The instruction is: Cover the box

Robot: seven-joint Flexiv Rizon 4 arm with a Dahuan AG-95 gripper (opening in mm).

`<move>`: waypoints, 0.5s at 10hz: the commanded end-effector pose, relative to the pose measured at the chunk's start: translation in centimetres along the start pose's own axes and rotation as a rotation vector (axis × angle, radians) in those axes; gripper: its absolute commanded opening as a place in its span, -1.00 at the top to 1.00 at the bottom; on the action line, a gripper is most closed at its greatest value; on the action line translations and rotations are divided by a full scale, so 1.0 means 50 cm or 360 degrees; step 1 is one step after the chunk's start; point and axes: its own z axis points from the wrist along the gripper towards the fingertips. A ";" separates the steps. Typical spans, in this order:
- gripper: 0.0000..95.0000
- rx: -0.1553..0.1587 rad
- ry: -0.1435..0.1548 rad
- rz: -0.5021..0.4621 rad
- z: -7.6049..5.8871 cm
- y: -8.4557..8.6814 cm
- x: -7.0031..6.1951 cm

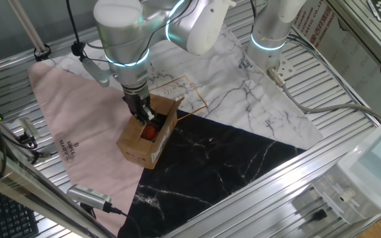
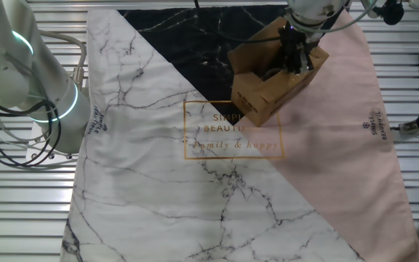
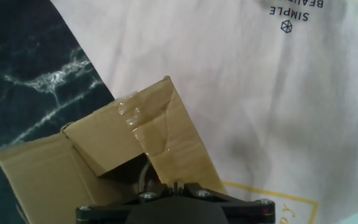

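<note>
The box (image 1: 144,140) is a small brown cardboard carton on the cloth where the pink and black parts meet. Its top is open, with flaps standing up, and something red (image 1: 149,132) lies inside. It also shows in the other fixed view (image 2: 264,91). My gripper (image 1: 141,111) comes down from above at the box's far edge, its jaws closed on a taped flap (image 3: 160,134). In the hand view the fingers (image 3: 194,188) sit almost together at the bottom edge, with the flap's edge between them. The gripper also shows in the other fixed view (image 2: 294,57).
A cloth with pink (image 1: 78,119), white marble (image 1: 243,86) and black marble (image 1: 223,165) parts covers the table. A second arm's base (image 1: 270,33) stands at the back. A cylindrical tool (image 1: 88,196) and cables lie at the front left edge.
</note>
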 end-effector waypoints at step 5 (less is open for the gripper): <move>1.00 -0.0005 0.0007 0.0014 -0.033 0.016 0.010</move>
